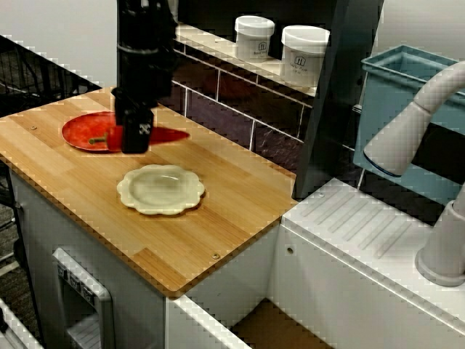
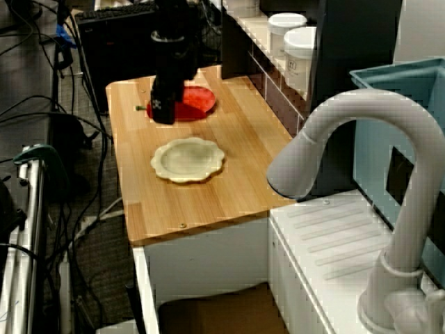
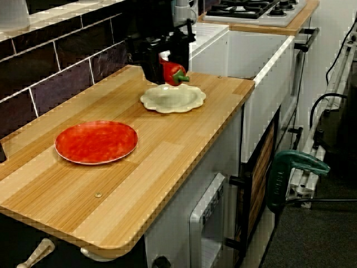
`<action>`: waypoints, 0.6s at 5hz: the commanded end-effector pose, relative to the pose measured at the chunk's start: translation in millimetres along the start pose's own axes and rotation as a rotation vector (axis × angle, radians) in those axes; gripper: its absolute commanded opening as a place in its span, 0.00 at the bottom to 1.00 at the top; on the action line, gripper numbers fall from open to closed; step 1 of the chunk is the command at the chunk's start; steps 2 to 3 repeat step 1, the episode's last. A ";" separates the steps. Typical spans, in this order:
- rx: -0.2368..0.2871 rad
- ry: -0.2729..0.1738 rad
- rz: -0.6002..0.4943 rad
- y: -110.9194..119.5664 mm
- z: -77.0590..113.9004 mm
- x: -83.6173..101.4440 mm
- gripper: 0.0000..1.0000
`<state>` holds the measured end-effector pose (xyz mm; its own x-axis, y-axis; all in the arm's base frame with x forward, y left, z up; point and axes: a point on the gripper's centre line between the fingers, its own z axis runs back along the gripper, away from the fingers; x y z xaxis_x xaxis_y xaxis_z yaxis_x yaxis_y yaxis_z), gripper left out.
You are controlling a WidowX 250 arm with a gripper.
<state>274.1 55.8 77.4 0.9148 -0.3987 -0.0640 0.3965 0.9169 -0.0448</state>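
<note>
My black gripper (image 1: 135, 137) hangs above the wooden counter (image 1: 218, 218), shut on a red pepper (image 1: 114, 137) with a green stem. In the view along the counter the pepper (image 3: 174, 73) sits between the fingers of the gripper (image 3: 169, 62), in the air just behind a cream scalloped plate (image 3: 173, 97). The red plate (image 3: 96, 142) lies empty nearer that camera. In the view from the sink side the gripper overlaps the red plate (image 1: 81, 131), and the cream plate (image 1: 161, 189) lies in front of it. In the view past the tap the gripper (image 2: 163, 110) hides part of the pepper.
Two white jars (image 1: 254, 36) (image 1: 304, 54) stand on the tiled ledge behind the counter. A grey tap (image 1: 410, 131), a white drainboard (image 1: 363, 225) and a blue bin (image 1: 396, 102) lie to the right. A stove (image 3: 251, 8) is at the far end.
</note>
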 end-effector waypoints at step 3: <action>0.033 -0.055 0.268 52.2 43.6 -53.8 0.00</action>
